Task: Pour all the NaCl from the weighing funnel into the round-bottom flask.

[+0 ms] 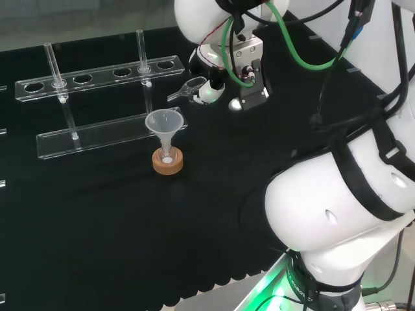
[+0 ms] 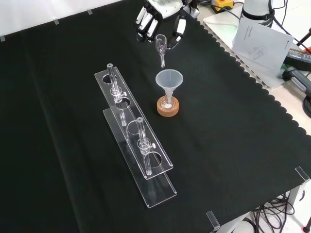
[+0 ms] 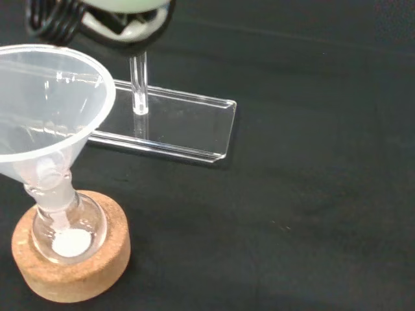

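A small round-bottom flask (image 1: pixel 167 155) (image 2: pixel 167 102) (image 3: pixel 65 227) sits on a cork ring (image 1: pixel 168 164) (image 2: pixel 167 109) (image 3: pixel 72 275) with a clear plastic funnel (image 1: pixel 165 122) (image 2: pixel 169 79) (image 3: pixel 48 110) in its neck. White powder (image 3: pixel 71 242) lies in the flask's bottom. The hand (image 1: pixel 209 83) (image 2: pixel 154 20) (image 3: pixel 123 18) hovers beside and above the funnel, fingers pinched on a glass weighing funnel (image 1: pixel 190 88) (image 2: pixel 161 47). Its stem (image 3: pixel 138 83) points sideways and only slightly down, just outside the plastic funnel's rim. Whether any powder is left in the weighing funnel I cannot tell.
A clear acrylic tube rack (image 1: pixel 97 74) (image 2: pixel 136 141) (image 3: pixel 172 133) with two upright glass tubes stands just beyond the flask in the head view, left of it in the front view. Papers (image 2: pixel 260 41) and cables lie off the cloth's right edge in the front view.
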Controlling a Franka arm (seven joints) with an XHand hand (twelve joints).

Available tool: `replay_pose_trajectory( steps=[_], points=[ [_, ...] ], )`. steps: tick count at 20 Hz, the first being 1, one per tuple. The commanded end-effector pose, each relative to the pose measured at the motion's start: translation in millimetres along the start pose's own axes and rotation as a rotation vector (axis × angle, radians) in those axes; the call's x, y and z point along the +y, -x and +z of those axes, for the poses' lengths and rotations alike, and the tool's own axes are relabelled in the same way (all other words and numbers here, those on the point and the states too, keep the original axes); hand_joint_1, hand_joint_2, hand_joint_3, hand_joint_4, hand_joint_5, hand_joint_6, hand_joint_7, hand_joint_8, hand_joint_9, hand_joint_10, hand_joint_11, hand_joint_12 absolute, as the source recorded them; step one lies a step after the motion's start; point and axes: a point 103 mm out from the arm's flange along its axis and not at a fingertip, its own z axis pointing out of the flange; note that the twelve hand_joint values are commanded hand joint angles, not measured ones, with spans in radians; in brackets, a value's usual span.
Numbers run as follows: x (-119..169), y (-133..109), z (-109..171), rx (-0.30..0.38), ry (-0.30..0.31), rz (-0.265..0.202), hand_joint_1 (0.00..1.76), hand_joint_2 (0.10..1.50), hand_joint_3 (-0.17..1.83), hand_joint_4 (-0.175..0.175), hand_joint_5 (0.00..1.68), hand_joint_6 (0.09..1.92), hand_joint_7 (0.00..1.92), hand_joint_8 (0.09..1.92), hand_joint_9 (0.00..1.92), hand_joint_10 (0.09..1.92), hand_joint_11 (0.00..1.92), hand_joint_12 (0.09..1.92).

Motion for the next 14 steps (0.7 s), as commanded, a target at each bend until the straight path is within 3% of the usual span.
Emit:
replay_pose_trajectory(
  steps=[1,9,14],
  points=[
    [0,5,2,0.079,0.022,0.004,1.08,0.71,0.64,0.175,1.17,0.85,0.56,0.65,0.93,0.33,0.77,1.07],
    [-2,15,2,0.208,0.04,0.018,1.08,0.71,0.64,0.175,1.17,0.85,0.56,0.65,0.94,0.33,0.77,1.07],
    [-2,24,1,0.249,0.058,0.022,1.08,0.71,0.64,0.175,1.17,0.85,0.56,0.65,0.94,0.33,0.77,1.07]
  ],
)
